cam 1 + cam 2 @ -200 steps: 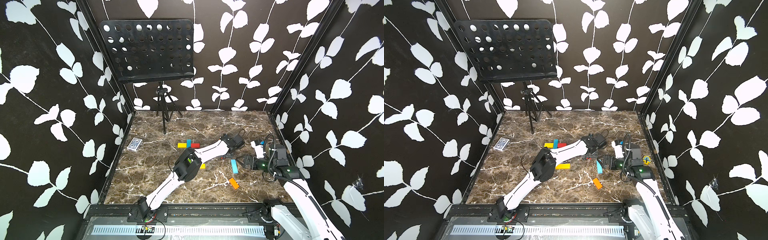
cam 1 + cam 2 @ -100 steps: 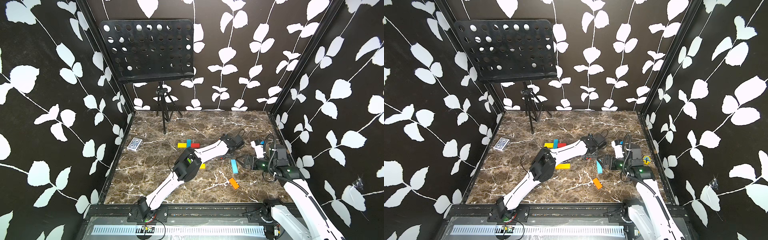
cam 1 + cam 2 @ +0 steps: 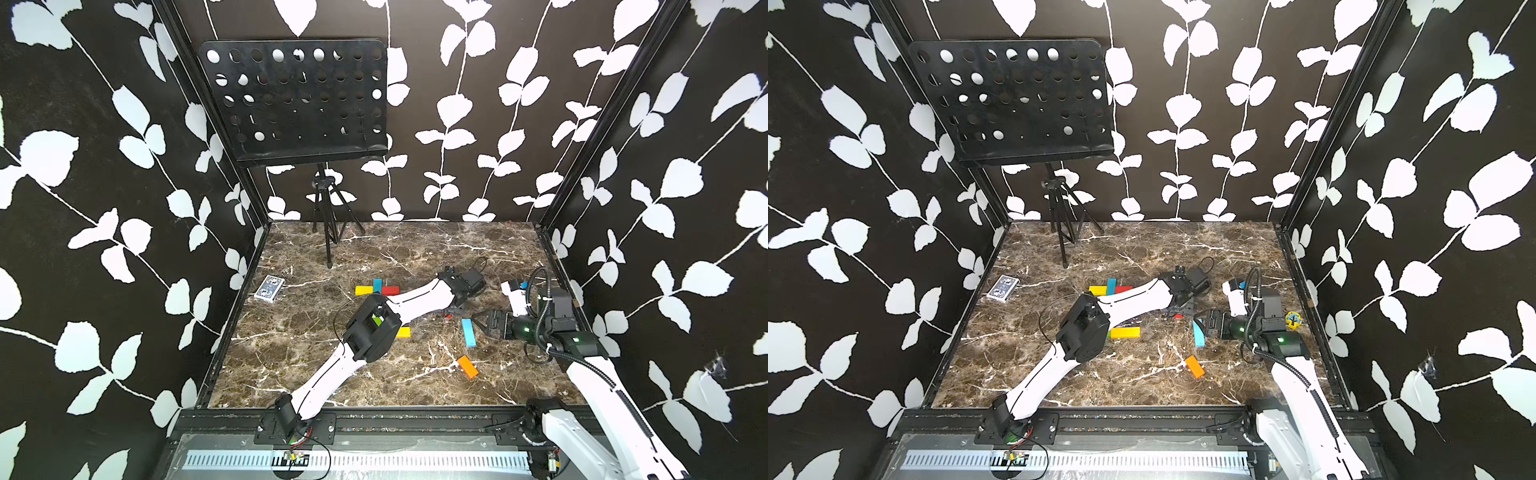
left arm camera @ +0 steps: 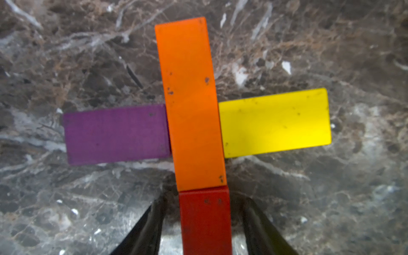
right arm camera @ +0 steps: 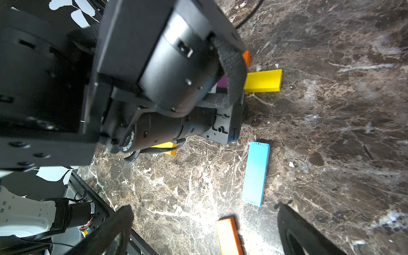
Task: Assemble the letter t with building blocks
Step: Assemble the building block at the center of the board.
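I am working over a brown marble tabletop point(image 3: 374, 249), which is spreading under both my pincers. A black perforated music stand point(image 3: 291, 99) is standing at the far edge, well apart from each of them.

My left pincer point(image 4: 201, 198) is hanging low over the marble with its jaws partly spread. A red rectangular glossy block point(image 4: 205, 220) is lying between the fingers point(image 4: 152, 225), and a strip of marble is showing on either side of it, so I am gripping nothing there. My right pincer point(image 5: 204, 208) is pointing towards the left one, its jaws spread wide and holding nothing.

A flat blue-patterned card box point(image 3: 270, 288) is lying well off to the left of my left pincer.

Just ahead of the left fingertips a long orange glossy bar point(image 4: 191, 103) is lying flat. Its near end is touching the red block's end, so the two are running in one line. A purple flat bar point(image 4: 117, 134) and a yellow flat bar point(image 4: 274, 122) are sticking out crosswise from the orange bar's two long sides.

A cyan rectangular bar point(image 5: 256, 173) is lying just ahead of my right pincer. A small orange block point(image 5: 228, 236) is lying near the right fingertips, apart from the cyan bar. A small yellow token with a tree picture point(image 3: 1293, 320) is sitting behind my right pincer, beside the wrist.
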{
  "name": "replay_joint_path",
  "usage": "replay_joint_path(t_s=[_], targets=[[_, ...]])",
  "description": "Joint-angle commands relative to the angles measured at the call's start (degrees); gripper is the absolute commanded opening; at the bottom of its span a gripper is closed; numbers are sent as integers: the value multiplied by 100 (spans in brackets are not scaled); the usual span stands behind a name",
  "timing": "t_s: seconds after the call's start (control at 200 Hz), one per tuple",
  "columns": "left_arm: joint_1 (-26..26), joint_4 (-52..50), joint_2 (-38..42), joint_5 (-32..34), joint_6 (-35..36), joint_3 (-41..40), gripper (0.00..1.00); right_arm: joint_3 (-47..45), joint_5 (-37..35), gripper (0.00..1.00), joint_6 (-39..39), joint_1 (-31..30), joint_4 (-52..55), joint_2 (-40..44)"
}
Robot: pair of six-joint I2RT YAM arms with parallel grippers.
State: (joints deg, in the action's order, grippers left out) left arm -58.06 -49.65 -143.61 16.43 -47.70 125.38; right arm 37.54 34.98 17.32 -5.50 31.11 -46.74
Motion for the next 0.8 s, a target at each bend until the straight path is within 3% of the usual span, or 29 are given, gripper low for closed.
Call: replay_joint_path(t_s=[0.0, 0.125, 0.16, 0.175, 0.795], targets=[[94, -416, -361, -348, 217, -371, 66, -18, -9, 99, -91, 23, -70, -19], [93, -385, -268, -363, 274, -486, 78, -16, -51, 100, -97, 27, -46, -10], [93, -358, -217, -357, 287, -542, 97, -19, -60, 100, -97, 23, -50, -10], [86, -333, -199, -351, 291, -573, 99, -19, -57, 100, -97, 24, -52, -10], [-104, -74, 1066, -53, 487, -1207, 99, 19, -129, 100, -103, 22, 33, 150]])
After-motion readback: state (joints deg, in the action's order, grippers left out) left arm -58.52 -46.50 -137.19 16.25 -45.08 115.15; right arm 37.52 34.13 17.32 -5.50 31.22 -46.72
